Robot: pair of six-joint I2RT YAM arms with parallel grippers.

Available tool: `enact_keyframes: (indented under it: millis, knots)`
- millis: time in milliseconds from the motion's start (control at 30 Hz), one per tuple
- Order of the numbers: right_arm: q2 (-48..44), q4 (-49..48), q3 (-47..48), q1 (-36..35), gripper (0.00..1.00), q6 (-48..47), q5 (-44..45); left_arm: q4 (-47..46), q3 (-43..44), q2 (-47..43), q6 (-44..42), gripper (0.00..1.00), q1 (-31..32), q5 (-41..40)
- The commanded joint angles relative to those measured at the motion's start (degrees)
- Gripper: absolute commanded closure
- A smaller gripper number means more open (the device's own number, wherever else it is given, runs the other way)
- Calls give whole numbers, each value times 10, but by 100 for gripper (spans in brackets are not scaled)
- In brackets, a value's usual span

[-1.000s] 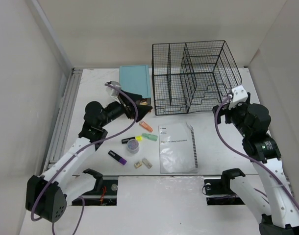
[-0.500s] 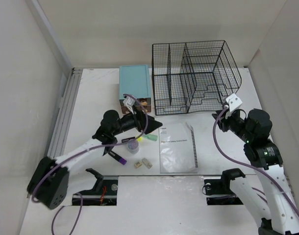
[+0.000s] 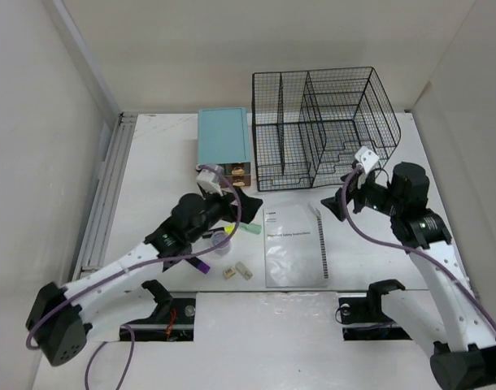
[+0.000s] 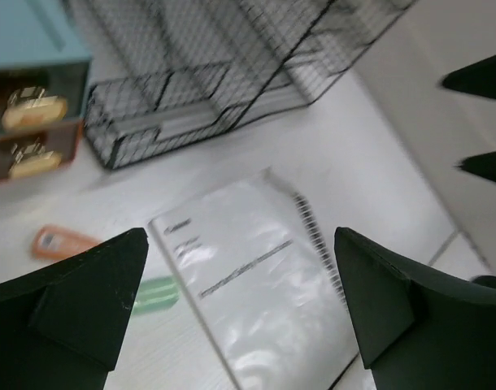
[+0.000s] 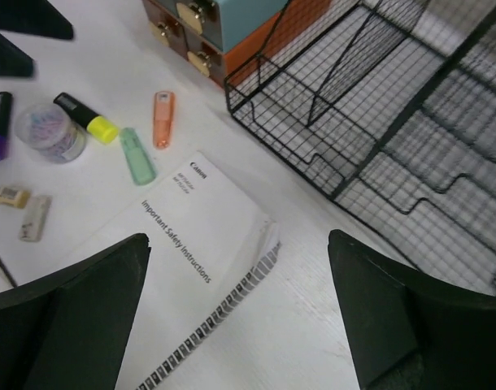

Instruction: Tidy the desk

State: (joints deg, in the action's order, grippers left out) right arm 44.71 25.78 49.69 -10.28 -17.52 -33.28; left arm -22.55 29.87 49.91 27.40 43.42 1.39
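The white desk [image 3: 163, 158] carries a spiral-bound safety booklet [image 3: 295, 245] in front of the black wire rack [image 3: 321, 130]. My left gripper [image 3: 246, 201] hovers open and empty over the booklet's top left corner; the left wrist view shows the booklet [image 4: 256, 284] below the left gripper [image 4: 241, 244]. My right gripper [image 3: 337, 207] is open and empty above the booklet's top right corner. In the right wrist view the booklet's spiral edge [image 5: 224, 313] lies below the right gripper [image 5: 238, 240].
A teal-topped drawer box [image 3: 224, 138] stands left of the rack. Orange [image 5: 163, 118], green [image 5: 137, 156], yellow [image 5: 87, 116] and purple [image 3: 197, 262] highlighters, a clip tub [image 3: 221, 243] and two erasers [image 3: 237, 271] lie left of the booklet. A grey rail [image 3: 106, 187] runs along the desk's left edge.
My left gripper swung from the drawer box's front to the right, towards the booklet. My right gripper moved left from the rack's right side towards the booklet.
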Motion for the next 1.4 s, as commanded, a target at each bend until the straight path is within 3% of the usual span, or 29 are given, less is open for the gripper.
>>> enact_keyframes:
  millis: [0, 67, 167, 567, 767, 1000, 1167, 1367]
  knots:
    - [74, -40, -12, -6, 5, 49, -61, 109, 75, 93, 19, 0, 41, -128]
    - [119, -82, -33, -6, 14, 85, -61, 130, 113, 154, 13, 0, 110, -176]
    - [150, -135, -55, -6, 13, 104, -66, 122, 120, 192, 13, 0, 138, -190]
    - [300, -176, -94, -6, 11, 167, 41, 6, 66, 287, 42, 0, 152, -152]
    - [381, -181, -94, -6, 11, 180, 24, -43, 53, 345, 48, 20, 152, -104]
    - [401, -187, -94, -6, 11, 197, 19, -62, 36, 357, 58, 25, 152, -73]
    - [412, -187, -100, -6, 11, 203, -6, -67, 31, 381, 71, 38, 157, -29]
    - [418, -181, -100, -11, 11, 203, -20, -67, -7, 382, 111, 39, 164, -24]
